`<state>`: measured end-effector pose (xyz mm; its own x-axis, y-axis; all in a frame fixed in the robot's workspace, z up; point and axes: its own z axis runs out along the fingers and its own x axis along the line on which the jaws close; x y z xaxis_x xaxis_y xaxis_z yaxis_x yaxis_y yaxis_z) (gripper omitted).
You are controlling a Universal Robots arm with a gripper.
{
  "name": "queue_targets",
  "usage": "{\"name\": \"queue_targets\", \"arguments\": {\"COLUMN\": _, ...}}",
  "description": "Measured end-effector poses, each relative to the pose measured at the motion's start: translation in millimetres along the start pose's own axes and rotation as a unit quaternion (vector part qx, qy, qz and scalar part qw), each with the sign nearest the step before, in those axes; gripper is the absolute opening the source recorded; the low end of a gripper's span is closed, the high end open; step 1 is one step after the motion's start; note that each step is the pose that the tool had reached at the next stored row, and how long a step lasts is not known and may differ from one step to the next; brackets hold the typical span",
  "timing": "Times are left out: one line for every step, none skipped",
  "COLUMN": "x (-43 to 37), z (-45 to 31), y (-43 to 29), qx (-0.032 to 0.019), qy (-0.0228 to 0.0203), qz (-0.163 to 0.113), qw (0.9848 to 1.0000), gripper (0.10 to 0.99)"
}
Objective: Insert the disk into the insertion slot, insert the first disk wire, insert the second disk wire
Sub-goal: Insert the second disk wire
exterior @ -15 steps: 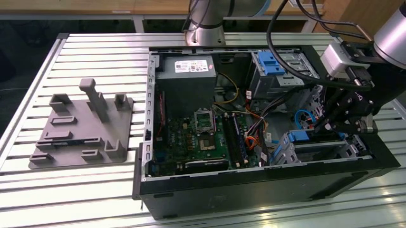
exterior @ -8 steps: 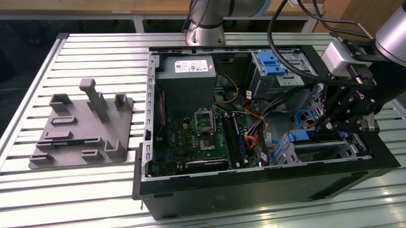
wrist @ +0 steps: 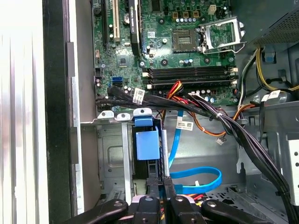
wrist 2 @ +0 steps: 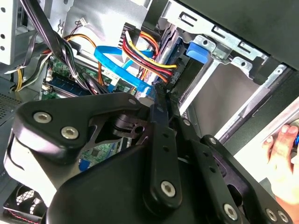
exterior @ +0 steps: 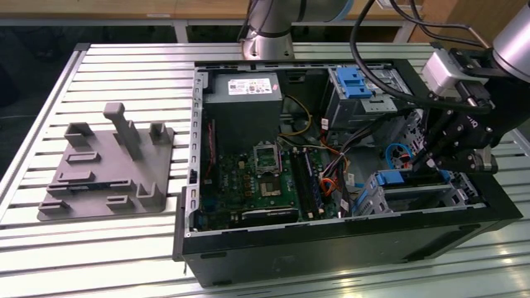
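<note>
While the open computer case lies on its side on a slatted metal table, the black gripper is lowered into the case corner nearest the exterior view's right. The disk, recognised by its bright blue carrier, is seated in the insertion slot, a grey metal bay at that same corner, directly beneath the gripper. In the first wrist view, the disk's blue carrier is seen end-on inside the slot, just ahead of the gripper, whose fingers are drawn close together on a dark connector at the disk's edge. What exactly is pinched between them cannot be told.

A flat blue cable is looped just beside the disk, and a bundle of red, yellow and black wires is seen near the disk in the second wrist view. The green motherboard is set beside the slot, toward the exterior view's left. A taller grey cage with a blue latch stands farther back in the case. A grey fixture block rests on the table, well apart from the case. A person's hand is visible outside the case in the second wrist view.
</note>
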<state>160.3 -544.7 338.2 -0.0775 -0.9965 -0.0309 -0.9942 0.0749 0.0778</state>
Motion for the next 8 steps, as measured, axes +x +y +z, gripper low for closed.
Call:
{"name": "queue_targets", "arguments": {"x": 1.0, "z": 0.1, "y": -0.1, "qx": 0.0000, "qy": -0.0001, "qz": 0.000, "qw": 1.0000, "gripper": 0.157}}
{"name": "queue_targets", "arguments": {"x": 2.3, "z": 0.2, "y": -0.2, "qx": 0.0000, "qy": -0.0002, "qz": 0.000, "qw": 1.0000, "gripper": 0.157}}
{"name": "queue_targets", "arguments": {"x": 3.2, "z": 0.2, "y": -0.3, "qx": 0.0000, "qy": -0.0003, "qz": 0.001, "qw": 1.0000, "gripper": 0.157}}
{"name": "queue_targets", "arguments": {"x": 3.7, "z": 0.3, "y": -0.3, "qx": 0.0000, "qy": -0.0003, "qz": 0.002, "qw": 1.0000, "gripper": 0.157}}
{"name": "queue_targets", "arguments": {"x": 3.6, "z": 0.4, "y": -0.3, "qx": 0.0001, "qy": -0.0004, "qz": 0.003, "qw": 1.0000, "gripper": 0.157}}
{"name": "queue_targets", "arguments": {"x": 3.7, "z": 0.5, "y": -0.3, "qx": 0.0001, "qy": -0.0004, "qz": 0.003, "qw": 1.0000, "gripper": 0.157}}
{"name": "queue_targets", "arguments": {"x": 3.7, "z": 0.7, "y": -0.3, "qx": 0.0001, "qy": -0.0005, "qz": 0.003, "qw": 1.0000, "gripper": 0.157}}
{"name": "queue_targets", "arguments": {"x": 3.7, "z": 0.8, "y": -0.3, "qx": 0.0000, "qy": -0.0006, "qz": 0.003, "qw": 1.0000, "gripper": 0.157}}
